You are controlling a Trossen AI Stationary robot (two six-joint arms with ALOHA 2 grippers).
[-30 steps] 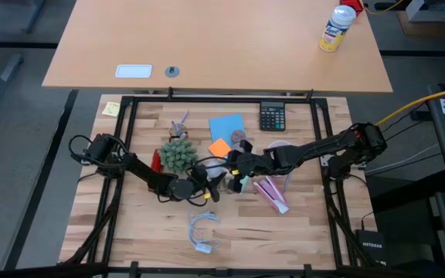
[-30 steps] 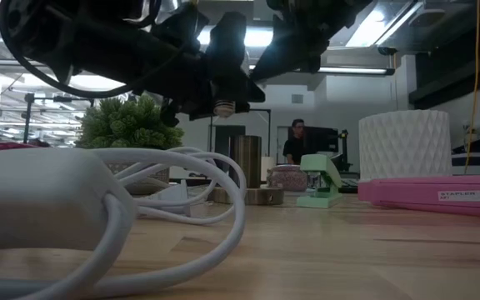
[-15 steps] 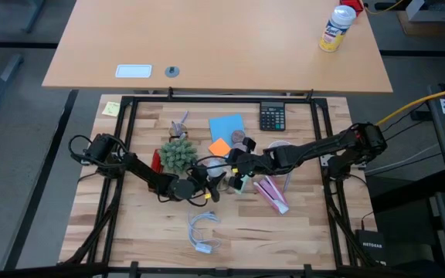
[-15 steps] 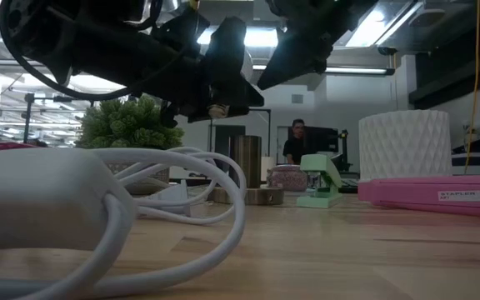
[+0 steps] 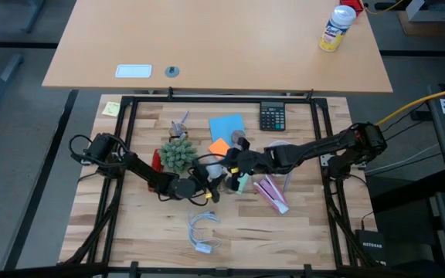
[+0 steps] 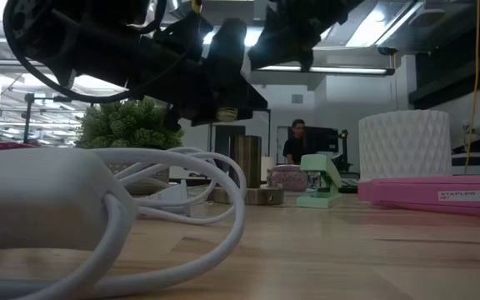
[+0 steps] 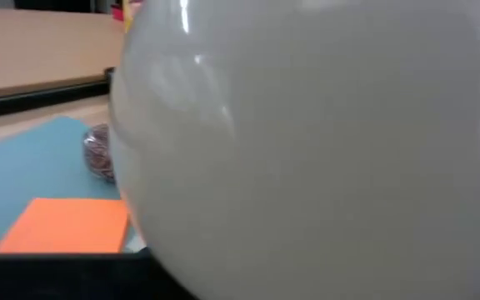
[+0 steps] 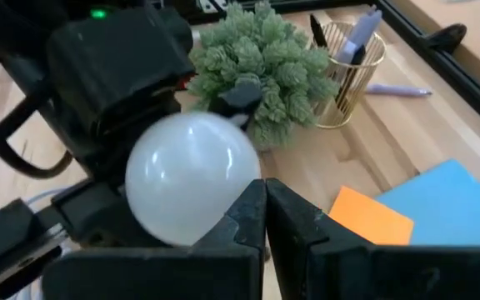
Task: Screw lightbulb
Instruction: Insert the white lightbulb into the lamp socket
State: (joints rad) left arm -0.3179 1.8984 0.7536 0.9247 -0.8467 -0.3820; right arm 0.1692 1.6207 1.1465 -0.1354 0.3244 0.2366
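Note:
The lightbulb (image 8: pixel 192 177), a frosted white globe, is held above the table's middle by my left gripper (image 5: pixel 205 184). Its globe fills the left wrist view (image 7: pixel 307 142). Its grey screw base (image 6: pixel 226 112) shows under the dark gripper in the low view. My right gripper (image 8: pixel 265 218) is shut, and its fingertips sit right beside the globe on the side toward the table's right (image 5: pixel 230 171). The white looped cord (image 5: pixel 203 232) lies on the table nearer the near edge. My left gripper holds the lightbulb, but the globe and the gripper's own body hide the fingers. The bulb is lifted clear of the table, its screw base (image 6: pixel 226 112) pointing down. My right gripper's finger (image 8: pixel 244 212) lies at the globe's edge; I cannot tell whether it touches.
A green plant (image 5: pixel 178 154) and a gold wire pen cup (image 5: pixel 180 125) stand to the left of the bulb. Blue paper (image 5: pixel 226 126), orange notes (image 5: pixel 219 147) and a calculator (image 5: pixel 272 116) lie farther back. A pink stapler (image 5: pixel 271 193) lies to the right.
My right gripper has risen a little beside the bulb. My left gripper has kept the bulb in about the same place above the table.

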